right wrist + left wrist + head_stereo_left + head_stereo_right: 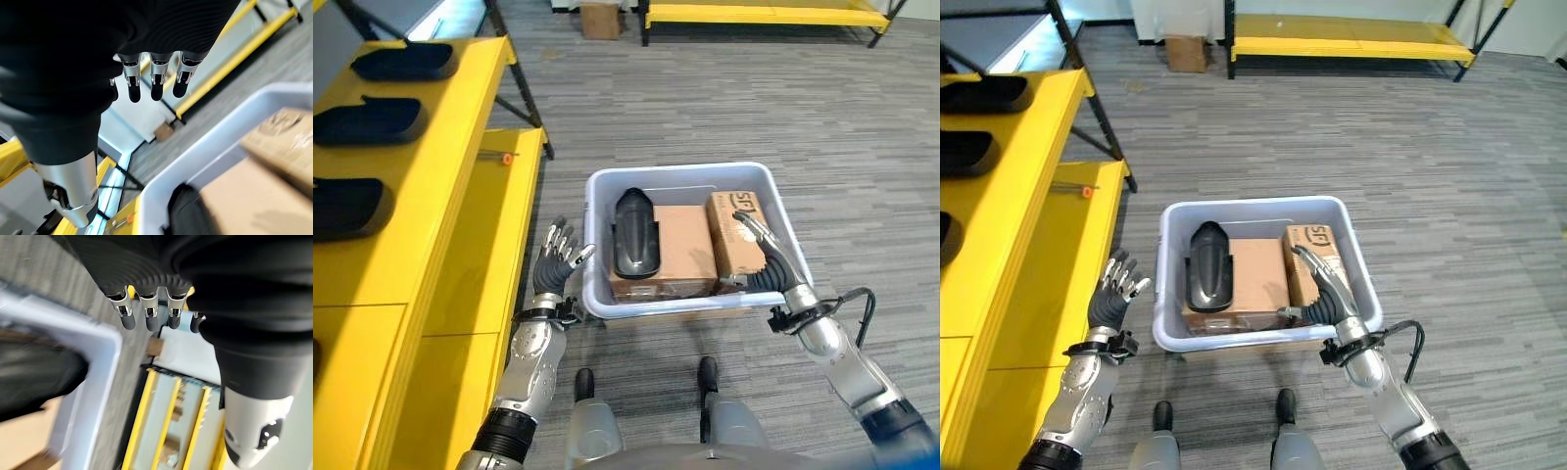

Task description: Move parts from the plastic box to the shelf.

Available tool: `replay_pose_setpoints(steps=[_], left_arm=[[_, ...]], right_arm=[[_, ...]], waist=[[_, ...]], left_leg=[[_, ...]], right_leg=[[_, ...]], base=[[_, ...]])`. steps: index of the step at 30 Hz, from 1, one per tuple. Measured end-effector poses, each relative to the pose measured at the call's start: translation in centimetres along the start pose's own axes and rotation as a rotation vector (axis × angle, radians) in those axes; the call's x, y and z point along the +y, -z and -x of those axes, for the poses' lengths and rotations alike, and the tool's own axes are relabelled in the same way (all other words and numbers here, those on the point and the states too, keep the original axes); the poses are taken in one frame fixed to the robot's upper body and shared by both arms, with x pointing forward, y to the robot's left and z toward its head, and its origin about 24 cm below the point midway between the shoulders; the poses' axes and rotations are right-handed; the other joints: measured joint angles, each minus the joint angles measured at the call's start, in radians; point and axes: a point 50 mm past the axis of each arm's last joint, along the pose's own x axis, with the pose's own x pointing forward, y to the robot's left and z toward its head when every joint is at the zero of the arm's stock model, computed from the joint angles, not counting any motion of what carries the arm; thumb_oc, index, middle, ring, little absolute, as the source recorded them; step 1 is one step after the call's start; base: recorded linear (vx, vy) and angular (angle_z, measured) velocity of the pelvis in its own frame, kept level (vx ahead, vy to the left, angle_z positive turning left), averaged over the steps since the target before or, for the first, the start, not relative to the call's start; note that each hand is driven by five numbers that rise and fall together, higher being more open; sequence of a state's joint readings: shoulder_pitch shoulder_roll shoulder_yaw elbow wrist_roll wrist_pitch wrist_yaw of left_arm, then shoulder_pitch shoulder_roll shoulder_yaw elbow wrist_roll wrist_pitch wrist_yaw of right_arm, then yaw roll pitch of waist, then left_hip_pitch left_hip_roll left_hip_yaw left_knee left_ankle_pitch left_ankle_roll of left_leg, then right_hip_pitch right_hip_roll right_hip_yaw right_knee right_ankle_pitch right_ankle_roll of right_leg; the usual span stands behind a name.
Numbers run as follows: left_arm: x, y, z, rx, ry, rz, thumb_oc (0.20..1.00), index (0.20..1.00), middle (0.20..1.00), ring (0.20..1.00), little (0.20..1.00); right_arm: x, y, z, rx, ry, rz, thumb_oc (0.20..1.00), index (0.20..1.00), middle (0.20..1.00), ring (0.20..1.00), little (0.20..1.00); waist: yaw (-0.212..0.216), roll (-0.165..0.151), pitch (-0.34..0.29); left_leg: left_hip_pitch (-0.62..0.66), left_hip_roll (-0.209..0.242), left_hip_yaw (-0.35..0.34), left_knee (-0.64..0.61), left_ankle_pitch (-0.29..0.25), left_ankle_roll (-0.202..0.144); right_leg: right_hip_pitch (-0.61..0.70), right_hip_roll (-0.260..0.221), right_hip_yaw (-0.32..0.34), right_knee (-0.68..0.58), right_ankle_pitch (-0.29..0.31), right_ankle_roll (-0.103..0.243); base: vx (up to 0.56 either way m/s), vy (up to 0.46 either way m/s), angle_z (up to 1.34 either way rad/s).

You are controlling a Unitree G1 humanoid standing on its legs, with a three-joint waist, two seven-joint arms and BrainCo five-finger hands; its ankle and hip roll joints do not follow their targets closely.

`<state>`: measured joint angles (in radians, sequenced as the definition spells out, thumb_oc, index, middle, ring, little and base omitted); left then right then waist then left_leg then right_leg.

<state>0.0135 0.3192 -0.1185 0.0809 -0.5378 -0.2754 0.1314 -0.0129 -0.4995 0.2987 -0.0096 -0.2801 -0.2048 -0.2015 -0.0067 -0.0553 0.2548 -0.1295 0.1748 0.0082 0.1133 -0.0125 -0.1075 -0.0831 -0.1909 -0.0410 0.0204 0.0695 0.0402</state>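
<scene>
Grey striped carpet [705, 108] covers the floor, with a yellow shelf [460, 196] along the robot's left side and a low yellow rack [1351, 44] against the far wall beside a small brown carton [1185, 51]. Pale plastic box [690, 176] sits on the carpet straight ahead, its walls smooth and rounded at the corners. Inside lie a glossy black curved part [635, 233], a flat cardboard box [685, 250] under it and a second cardboard box [732, 230] standing at the box's right side. Similar black parts [367, 122] rest on the shelf's upper level, seen clearly from the head. The left wrist view adds the rack's ribbed yellow rails from across the room. Left hand [558, 259] is raised just outside the box's left wall, fingers straight and spread, holding nothing. Right hand [1322, 284] reaches over the near rim, fingers extended above the standing cardboard box, gripping nothing; its wrist view shows them straight.
</scene>
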Motion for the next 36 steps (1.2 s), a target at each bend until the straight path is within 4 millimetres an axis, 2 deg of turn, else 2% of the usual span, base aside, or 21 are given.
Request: replay_pose_setpoints(steps=[1,3,4,8,12,14,18,23,28,33,36], left_arm=[[0.5,0.0,0.3,0.006,-0.01,-0.016,1.0,1.0,1.0,1.0,1.0],[1.5,0.1,0.9,0.022,-0.026,-0.052,1.0,1.0,1.0,1.0,1.0],[1.3,0.2,0.8,0.025,-0.015,-0.06,1.0,1.0,1.0,1.0,1.0],[0.7,-0.2,0.3,0.004,0.002,-0.058,1.0,1.0,1.0,1.0,1.0],[-0.3,-0.8,-0.5,-0.028,0.018,-0.049,1.0,1.0,1.0,1.0,1.0],[-1.2,-1.3,-1.1,-0.058,0.042,-0.038,1.0,1.0,1.0,1.0,1.0],[-2.8,-2.1,-2.2,-0.11,0.053,-0.042,1.0,1.0,1.0,1.0,1.0],[-4.1,-3.3,-3.4,-0.165,0.062,-0.018,1.0,1.0,1.0,1.0,1.0],[-5.9,-4.7,-4.7,-0.234,0.062,-0.011,1.0,1.0,1.0,1.0,1.0],[-6.2,-4.0,-5.7,-0.212,0.016,-0.046,1.0,1.0,1.0,1.0,1.0],[-5.9,-3.7,-6.3,-0.203,-0.037,-0.085,1.0,1.0,1.0,1.0,1.0]], right_arm=[[0.3,-0.2,-0.2,-0.004,0.005,-0.019,1.0,1.0,1.0,1.0,1.0],[0.2,-0.9,-1.0,-0.036,0.013,-0.02,1.0,1.0,1.0,1.0,1.0],[0.3,-0.7,-0.9,-0.029,0.009,-0.022,1.0,1.0,1.0,1.0,1.0],[0.2,-0.7,-0.8,-0.027,0.011,-0.021,1.0,1.0,1.0,1.0,1.0],[0.2,-0.8,-0.9,-0.032,0.014,-0.021,1.0,1.0,1.0,1.0,1.0],[0.0,-1.0,-1.1,-0.043,0.019,-0.019,1.0,1.0,1.0,1.0,1.0],[-0.6,-1.7,-1.7,-0.081,0.045,-0.007,1.0,1.0,1.0,1.0,1.0],[-1.3,-3.0,-2.3,-0.147,0.08,0.023,1.0,1.0,1.0,1.0,1.0],[-2.1,-4.3,-2.9,-0.213,0.122,0.04,1.0,1.0,1.0,1.0,1.0],[-2.7,-5.2,-3.0,-0.259,0.166,0.036,1.0,1.0,1.0,1.0,1.0],[-2.6,-5.4,-3.0,-0.267,0.169,0.032,1.0,1.0,1.0,1.0,1.0]], waist=[[0.023,-0.001,0.001],[0.024,0.002,0.005],[0.02,-0.004,0.008],[0.005,-0.027,0.021],[-0.006,-0.026,0.032],[-0.012,-0.025,0.062],[-0.043,-0.015,0.134],[-0.066,-0.006,0.201],[-0.062,-0.005,0.207],[-0.092,-0.01,0.211],[-0.104,-0.027,0.221]], left_leg=[[0.006,-0.012,0.013,0.002,-0.004,0.006],[0.011,-0.048,0.043,-0.008,-0.013,0.019],[0.011,-0.057,0.062,-0.009,-0.018,0.027],[0.007,-0.048,0.09,-0.026,-0.018,0.022],[-0.023,-0.031,0.105,-0.041,-0.006,0.004],[-0.052,-0.02,0.11,-0.04,0.003,0.002],[-0.088,0.017,0.119,-0.04,0.017,-0.019],[-0.101,0.036,0.124,-0.044,0.027,-0.028],[-0.124,0.04,0.146,-0.058,0.032,-0.034],[-0.133,0.041,0.15,-0.059,0.033,-0.035],[-0.139,0.044,0.154,-0.061,0.035,-0.036]], right_leg=[[0.008,-0.017,0.003,-0.014,0.021,0.019],[0.003,-0.053,0.005,-0.038,0.05,0.049],[-0.003,-0.06,0.014,-0.05,0.059,0.06],[-0.013,-0.055,0.027,-0.09,0.062,0.068],[-0.056,-0.043,0.035,-0.109,0.064,0.089],[-0.088,-0.031,0.037,-0.11,0.074,0.106],[-0.137,0.005,0.052,-0.11,0.088,0.096],[-0.16,0.026,0.059,-0.11,0.097,0.089],[-0.205,0.031,0.079,-0.108,0.099,0.087],[-0.219,0.033,0.082,-0.107,0.1,0.087],[-0.234,0.039,0.092,-0.102,0.102,0.086]], base=[[0.03,0.149,-0.06],[0.04,0.175,-0.23],[0.03,0.101,-0.31],[-0.01,0.024,-0.22],[-0.05,-0.004,-0.18],[-0.05,-0.019,-0.13],[-0.04,-0.036,-0.16],[-0.02,-0.023,-0.09],[-0.03,-0.032,-0.1],[-0.02,-0.02,-0.04],[-0.03,-0.036,-0.1]])
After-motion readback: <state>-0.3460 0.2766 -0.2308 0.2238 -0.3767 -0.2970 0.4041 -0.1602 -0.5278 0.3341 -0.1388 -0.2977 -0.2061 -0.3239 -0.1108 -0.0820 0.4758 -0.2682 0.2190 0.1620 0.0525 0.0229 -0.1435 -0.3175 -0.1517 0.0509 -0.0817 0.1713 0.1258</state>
